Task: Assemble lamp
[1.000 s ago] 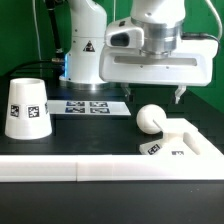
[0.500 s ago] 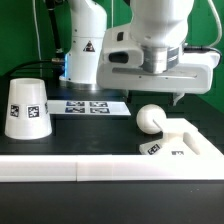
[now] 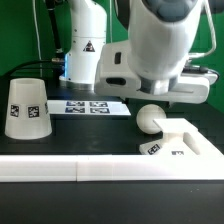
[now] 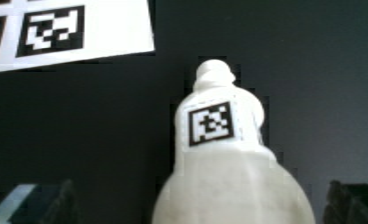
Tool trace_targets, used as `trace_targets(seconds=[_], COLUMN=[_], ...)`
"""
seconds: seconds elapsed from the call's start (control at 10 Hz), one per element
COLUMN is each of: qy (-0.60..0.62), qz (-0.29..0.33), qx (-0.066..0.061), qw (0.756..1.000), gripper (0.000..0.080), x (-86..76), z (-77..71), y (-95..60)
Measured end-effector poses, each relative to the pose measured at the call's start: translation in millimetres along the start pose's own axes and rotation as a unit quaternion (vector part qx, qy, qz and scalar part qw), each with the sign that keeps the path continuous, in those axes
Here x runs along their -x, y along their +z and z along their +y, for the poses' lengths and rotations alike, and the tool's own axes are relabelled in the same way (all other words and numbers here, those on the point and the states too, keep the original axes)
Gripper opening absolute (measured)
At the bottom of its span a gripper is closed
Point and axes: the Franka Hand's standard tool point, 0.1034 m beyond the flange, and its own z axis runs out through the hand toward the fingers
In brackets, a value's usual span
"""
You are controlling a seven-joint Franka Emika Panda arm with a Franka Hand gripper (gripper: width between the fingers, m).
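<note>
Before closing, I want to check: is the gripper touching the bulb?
Apart. The wrist view shows the bulb centred in the open gripper, with a dark gap beside each finger.

White parts, black tags, black table.
Shade white with a black square tag; bulb white, same tag on its neck; base white, small black tags along the edge; marker board white with black tags; table black; backdrop green; arm white.
</note>
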Motion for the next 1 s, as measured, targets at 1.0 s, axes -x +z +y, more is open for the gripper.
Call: trace_targets(seconds=[1.0], qy=[-0.008], qz=[0.023], qx=[0.009], qw=[1.0], gripper=[0.0699], x=[-11.6], z=[-13.5], y=[32.1])
